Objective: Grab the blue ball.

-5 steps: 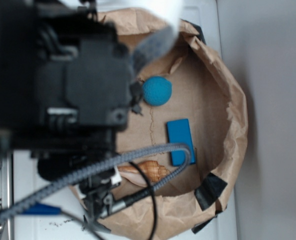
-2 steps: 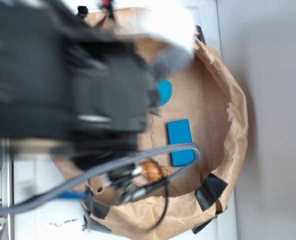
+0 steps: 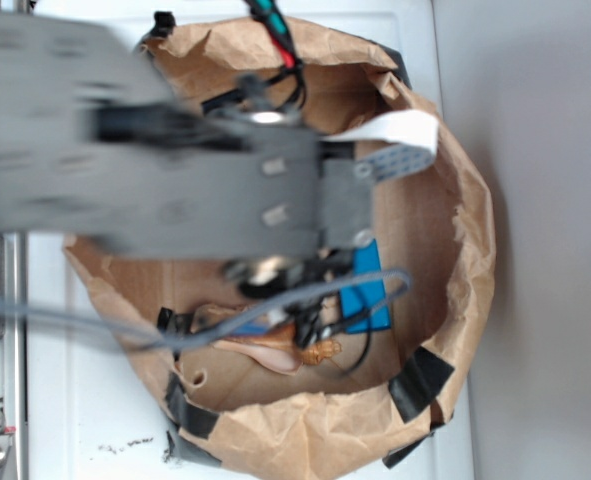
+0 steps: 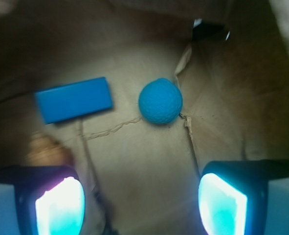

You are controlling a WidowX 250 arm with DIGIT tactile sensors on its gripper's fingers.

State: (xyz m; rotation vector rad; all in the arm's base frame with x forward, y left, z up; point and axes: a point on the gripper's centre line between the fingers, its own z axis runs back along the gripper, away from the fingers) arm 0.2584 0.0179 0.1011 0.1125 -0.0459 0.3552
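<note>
In the wrist view the blue ball [image 4: 160, 101] is small, round and fuzzy, lying on the brown paper floor ahead of my gripper [image 4: 140, 203]. The gripper is open and empty, with its two glowing fingertips [image 4: 60, 205] far apart at the bottom of the frame. The ball lies apart from them, a little right of the midline. In the exterior view the arm [image 3: 175, 180] covers the ball, so it is hidden there.
A flat blue block [image 4: 74, 100] lies left of the ball and also shows in the exterior view [image 3: 370, 295]. A tan seashell [image 3: 285, 350] lies near it. All sit inside a crumpled brown paper bag wall [image 3: 465, 230] with black tape patches [image 3: 420, 380].
The arm has swung right over the bag and now covers the ball in the exterior view, which was visible one second ago.
</note>
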